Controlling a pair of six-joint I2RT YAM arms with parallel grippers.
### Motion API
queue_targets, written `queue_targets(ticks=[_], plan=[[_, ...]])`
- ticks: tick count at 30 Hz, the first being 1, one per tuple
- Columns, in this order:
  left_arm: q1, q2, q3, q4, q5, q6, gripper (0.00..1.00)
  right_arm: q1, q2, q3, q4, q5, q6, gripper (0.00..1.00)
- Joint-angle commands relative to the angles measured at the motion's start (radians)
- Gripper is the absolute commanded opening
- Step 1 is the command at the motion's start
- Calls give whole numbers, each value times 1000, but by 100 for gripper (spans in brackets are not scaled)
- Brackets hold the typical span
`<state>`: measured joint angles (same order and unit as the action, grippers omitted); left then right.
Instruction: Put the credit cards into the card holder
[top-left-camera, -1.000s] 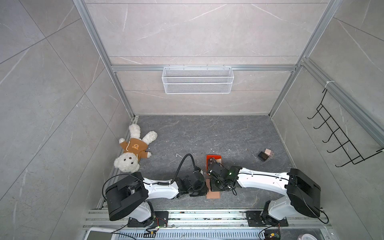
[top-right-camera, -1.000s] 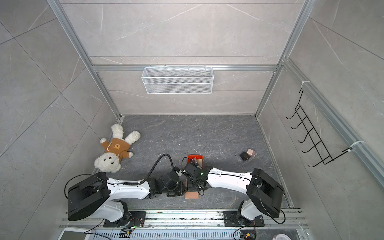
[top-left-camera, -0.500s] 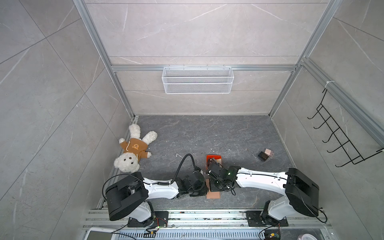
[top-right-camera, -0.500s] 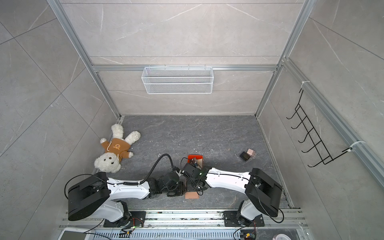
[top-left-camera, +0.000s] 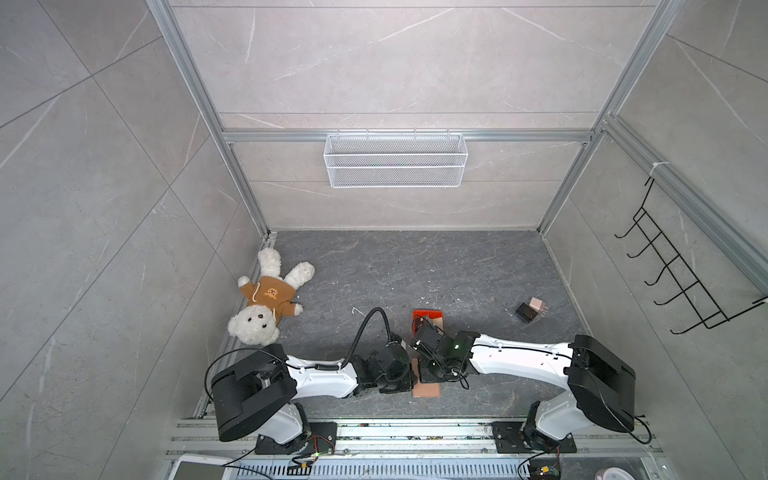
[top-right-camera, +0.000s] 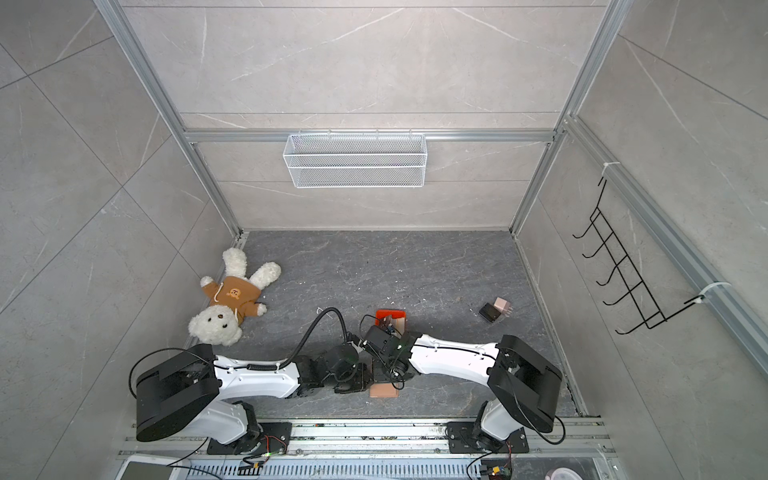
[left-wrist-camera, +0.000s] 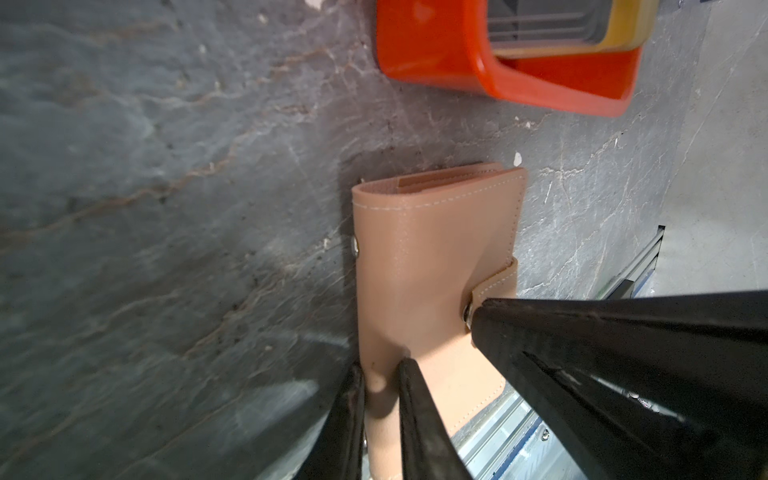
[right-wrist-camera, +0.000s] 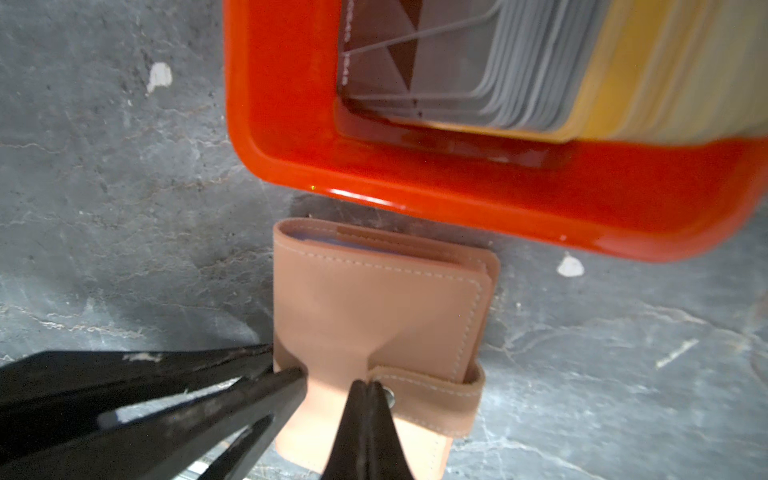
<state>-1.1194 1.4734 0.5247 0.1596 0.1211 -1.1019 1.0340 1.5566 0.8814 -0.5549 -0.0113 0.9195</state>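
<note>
Barely anything has shifted: the soft card holder (left-wrist-camera: 432, 257), just beside the orange tray (right-wrist-camera: 457, 199) of stiff, slick credit cards (right-wrist-camera: 519, 83), stays pinched at its spine edge by the left tool (left-wrist-camera: 381, 365) while the right tool (right-wrist-camera: 365, 384) grips its snap tab (right-wrist-camera: 432, 384), likely the best pull-point

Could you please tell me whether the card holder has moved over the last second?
No. In a top view the card holder lies at the same spot as a second ago, on the robot's side of the orange tray.
</note>
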Motion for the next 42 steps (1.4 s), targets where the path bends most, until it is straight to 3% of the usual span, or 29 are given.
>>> queue_targets(ticks=[1,15,24,28,34,42], plan=[[-13,19,-1,-3,-2,-12,18,9,57,-21,-47,11,-5,0],[-13,10,4,-21,-5,-6,18,10,-18,-6,-30,19,-10,0],[-13,6,1,-25,-9,-4,18,9,-78,-16,-22,20,-7,18],[-13,4,-1,-25,-11,-5,18,9,-104,-31,-20,22,-4,21],[-12,0,-1,-26,-12,-6,18,9,-114,-47,-25,34,4,11],[-13,-1,-1,-28,-13,-6,18,9,-61,-39,-11,36,1,10]])
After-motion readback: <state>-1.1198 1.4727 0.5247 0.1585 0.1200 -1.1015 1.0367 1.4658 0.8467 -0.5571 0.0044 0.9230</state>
